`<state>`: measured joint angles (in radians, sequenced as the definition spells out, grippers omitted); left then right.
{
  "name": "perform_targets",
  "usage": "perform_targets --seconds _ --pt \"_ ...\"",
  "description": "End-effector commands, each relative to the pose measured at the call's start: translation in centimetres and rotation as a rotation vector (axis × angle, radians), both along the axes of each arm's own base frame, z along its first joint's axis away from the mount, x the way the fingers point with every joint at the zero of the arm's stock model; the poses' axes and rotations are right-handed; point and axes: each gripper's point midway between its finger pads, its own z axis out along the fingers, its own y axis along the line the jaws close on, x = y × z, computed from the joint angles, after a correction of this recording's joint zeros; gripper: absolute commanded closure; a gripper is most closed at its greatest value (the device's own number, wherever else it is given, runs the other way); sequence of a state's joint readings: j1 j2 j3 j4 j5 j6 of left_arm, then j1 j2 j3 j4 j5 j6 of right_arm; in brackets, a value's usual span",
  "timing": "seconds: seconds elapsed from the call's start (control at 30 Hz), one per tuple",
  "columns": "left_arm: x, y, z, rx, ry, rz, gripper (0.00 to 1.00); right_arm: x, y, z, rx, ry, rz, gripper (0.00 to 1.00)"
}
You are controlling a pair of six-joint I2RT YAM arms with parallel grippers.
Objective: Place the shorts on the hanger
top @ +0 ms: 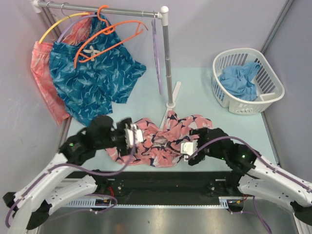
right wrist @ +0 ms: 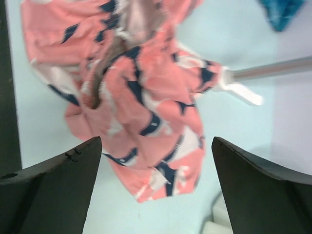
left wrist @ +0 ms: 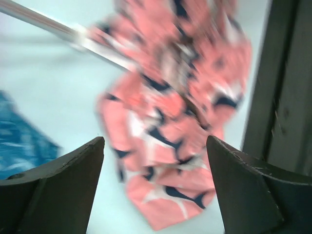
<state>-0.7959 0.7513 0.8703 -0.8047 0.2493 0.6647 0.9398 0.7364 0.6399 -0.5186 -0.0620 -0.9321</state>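
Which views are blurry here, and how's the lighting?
Left wrist: the shorts are heavily smeared and the rack pole is soft too, while its own fingers are crisp. Right wrist: milder blur, print still readable. Top external: sharp except for the motion-blurred left arm, with even light and no harsh shadows on the table.

Left arm: your left arm point(top: 68, 156) runs from lower left toward centre frame.
Left gripper: your left gripper point(top: 131, 137) has its jaws spread wide.
Right arm: your right arm point(top: 263, 170) runs from lower right toward centre.
Right gripper: your right gripper point(top: 187, 147) has its jaws spread wide.
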Motion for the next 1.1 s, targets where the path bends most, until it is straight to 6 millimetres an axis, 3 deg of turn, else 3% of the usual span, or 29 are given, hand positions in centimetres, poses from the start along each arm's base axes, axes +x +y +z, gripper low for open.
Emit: perform_targets --seconds 0.0,0.03,0.1,0.13,0.17,0.2,0.23,0.3,0.33,0.5,0.67,0.83,0.97,1.07 --pt "0.4 -0.2 10.5 -0.259 -0.012 0.114 0.1 0.1 -2.2 6.0 0.103 -0.028 -0.143 0.0" --pt "2.0 0.3 13.7 -0.317 -0.05 0.182 0.1 0.1 -2.5 6.7 0.12 -0.029 -0.16 0.0" --pt "4.8 1.6 16.6 -0.382 -0.047 0.322 0.1 0.4 -3.1 8.5 0.152 -0.039 -0.212 0.0" --pt "5.5 2.3 20.3 -0.435 -0.09 0.357 0.1 0.8 -3.6 8.9 0.161 -0.044 -0.242 0.0" --pt "7.7 2.0 20.2 -0.425 -0.034 0.397 0.1 1.1 -3.8 9.5 0.176 -0.046 -0.259 0.0" --pt "9.0 3.4 21.0 -0.444 -0.011 0.443 0.11 1.4 -4.0 10.3 0.192 -0.045 -0.273 0.0" --pt "9.4 4.0 24.0 -0.493 -0.042 0.44 0.11 1.7 -4.2 10.9 0.209 -0.048 -0.291 0.0" --pt "12.6 5.4 24.0 -0.501 0.014 0.494 0.09 2.1 -4.6 11.5 0.247 -0.021 -0.345 0.0" --pt "13.1 5.6 25.5 -0.508 -0.018 0.488 0.09 2.3 -4.5 12.2 0.277 -0.009 -0.36 0.0" --pt "17.1 5.8 26.7 -0.551 -0.053 0.553 0.09 3.0 -4.7 14.3 0.455 0.084 -0.457 0.01" --pt "19.1 6.5 27.2 -0.58 -0.106 0.609 0.05 4.0 -4.5 15.7 0.566 0.173 -0.531 0.0" --pt "21.3 9.2 28.5 -0.552 -0.159 0.65 0.02 4.6 -4.3 15.0 0.554 0.215 -0.551 0.0" --pt "22.2 10.4 28.3 -0.501 -0.188 0.665 0.02 4.6 -3.9 14.8 0.566 0.243 -0.551 0.0" --pt "23.0 11.6 29.9 -0.522 -0.258 0.713 0.02 4.7 -3.7 14.8 0.569 0.253 -0.549 0.0"
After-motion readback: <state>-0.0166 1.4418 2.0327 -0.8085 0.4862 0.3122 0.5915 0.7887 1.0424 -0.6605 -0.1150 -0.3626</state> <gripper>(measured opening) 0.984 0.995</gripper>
